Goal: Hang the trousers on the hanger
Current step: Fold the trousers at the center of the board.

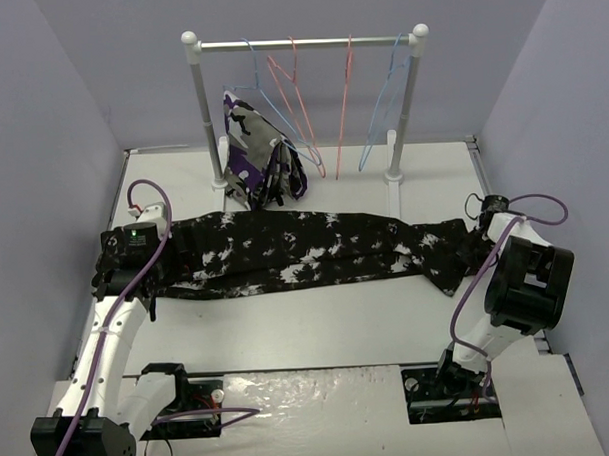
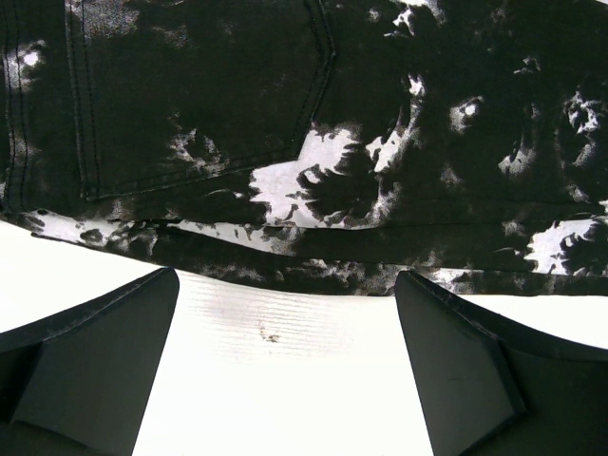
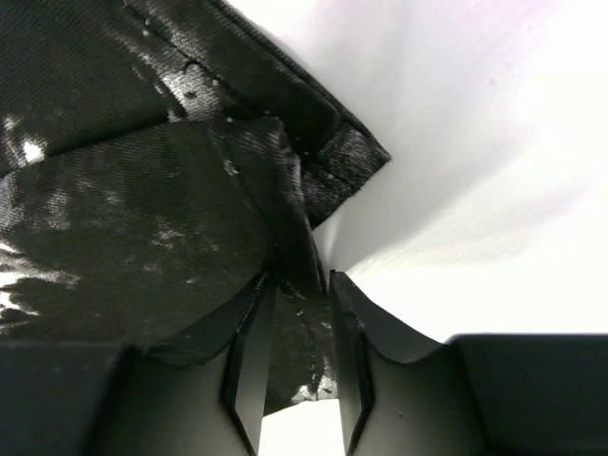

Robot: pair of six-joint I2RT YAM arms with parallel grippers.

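Trousers (image 1: 305, 250): flat across table (image 1: 318, 318), waist left, leg ends right.
Left gripper (image 2: 285, 285): wide, at waist-end edge.
Right gripper (image 3: 302, 285): pinching leg hem.
Hanger (image 1: 373, 136): hung on rack (image 1: 205, 101).

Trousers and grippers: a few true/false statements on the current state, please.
1. The trousers lie stretched across the table. True.
2. The left gripper is clamped on the waistband. False: its jaws stand wide open, with bare table between them at the fabric's edge.
3. The right gripper has trouser fabric pinched between its fingers. True.
4. The hanger is lying on the table. False: the light-blue hanger hangs on the rail.
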